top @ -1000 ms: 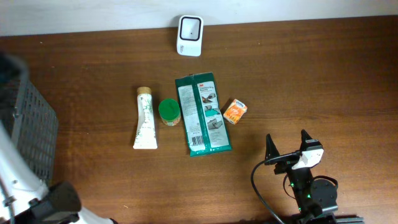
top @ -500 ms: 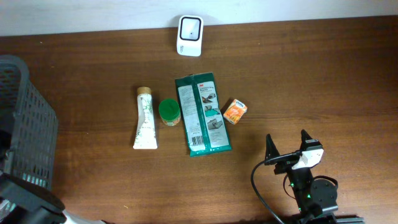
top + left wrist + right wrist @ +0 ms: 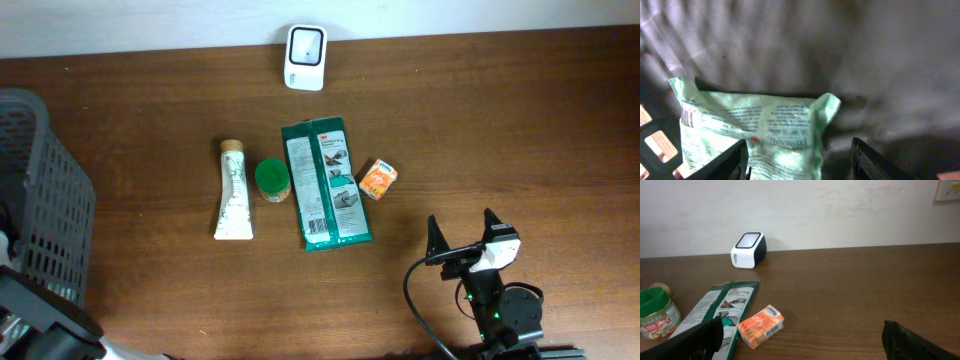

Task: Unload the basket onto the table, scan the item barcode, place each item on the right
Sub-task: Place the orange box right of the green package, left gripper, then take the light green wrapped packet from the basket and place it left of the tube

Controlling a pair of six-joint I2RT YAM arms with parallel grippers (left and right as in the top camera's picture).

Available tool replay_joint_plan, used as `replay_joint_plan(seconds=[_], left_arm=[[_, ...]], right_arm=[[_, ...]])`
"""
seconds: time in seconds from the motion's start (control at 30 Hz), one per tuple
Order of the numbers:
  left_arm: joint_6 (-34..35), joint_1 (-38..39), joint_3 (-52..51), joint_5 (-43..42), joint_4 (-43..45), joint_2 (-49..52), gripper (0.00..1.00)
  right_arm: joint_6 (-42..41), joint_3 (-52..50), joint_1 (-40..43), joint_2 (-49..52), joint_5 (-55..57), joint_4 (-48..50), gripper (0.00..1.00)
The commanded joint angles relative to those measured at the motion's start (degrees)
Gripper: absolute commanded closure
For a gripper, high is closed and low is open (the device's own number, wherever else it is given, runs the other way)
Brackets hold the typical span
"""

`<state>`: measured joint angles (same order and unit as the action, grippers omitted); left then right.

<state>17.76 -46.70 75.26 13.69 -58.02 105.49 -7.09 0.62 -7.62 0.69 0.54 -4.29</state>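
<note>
As far as I can judge from how things lie, the scanning is only partly done, if that. Nearest the robot's side, the right gripper (image 3: 460, 222) rests by the near edge of the brown wooden table (image 3: 520, 120), its two black fingers spread wide with nothing between them. Off to the left, the left gripper (image 3: 799, 150) is down inside the dark grey plastic mesh basket (image 3: 55, 200). Its jaws stand apart over a pale green printed pouch (image 3: 755, 125) that lies crumpled on the basket floor, and they do not look clamped on it. A small barcode (image 3: 686, 115) shows at the pouch's left edge. My guess is that this one has yet to have its turn, though the pictures cannot prove it. Farther out, in a row across the middle of the table, four things lie untouched: a white squeeze tube with a tan cap (image 3: 233, 195), a small jar with a green lid (image 3: 271, 180) just beside it, a long dark green flat packet (image 3: 325, 185), and a little orange box (image 3: 377, 179) near the packet's right edge. Farthest of all, by the pale wall (image 3: 840, 210), stands the white barcode scanner with its dark window (image 3: 305, 44), well apart from both grippers — no item is in front of it. Each of the four, I reckon, has yet to be picked up, carried there and shown to the window — most of the job.
</note>
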Motion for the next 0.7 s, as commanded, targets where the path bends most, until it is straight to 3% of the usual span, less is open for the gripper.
replay_joint_plan(seconds=[0.0,0.13,0.17,0.27,0.3,0.5,0.67], left_arm=[[-0.7,0.1,-2.4,1.6,1.0,0.0,0.37],[-0.7,0.1,-5.1,1.6,4.1,0.4,0.42],[-0.7,0.1,-5.1,1.6,4.2,0.6,0.49],[-0.7,0.1,-5.0,1.6,4.2,0.6,0.91],[-0.7,0.1,-4.9,1.6,4.2,0.6,0.99],[-0.7,0.2,3.3,1.6,-1.9,-1.0,1.00],[-0.7,0.3,22.8,-3.7,-7.8,-7.4,1.00]], right_arm=[[0.2,-0.3,-0.2,-0.3,0.1,-0.4,0.02],[0.2,-0.3,-0.2,-0.3,0.1,-0.4,0.02],[0.2,-0.3,-0.2,-0.3,0.1,-0.4,0.01],[0.2,-0.3,-0.2,-0.3,0.1,-0.4,0.02],[0.2,-0.3,-0.2,-0.3,0.1,-0.4,0.02],[0.2,-0.3,-0.2,-0.3,0.1,-0.4,0.02],[0.2,-0.3,-0.2,-0.3,0.1,-0.4,0.02]])
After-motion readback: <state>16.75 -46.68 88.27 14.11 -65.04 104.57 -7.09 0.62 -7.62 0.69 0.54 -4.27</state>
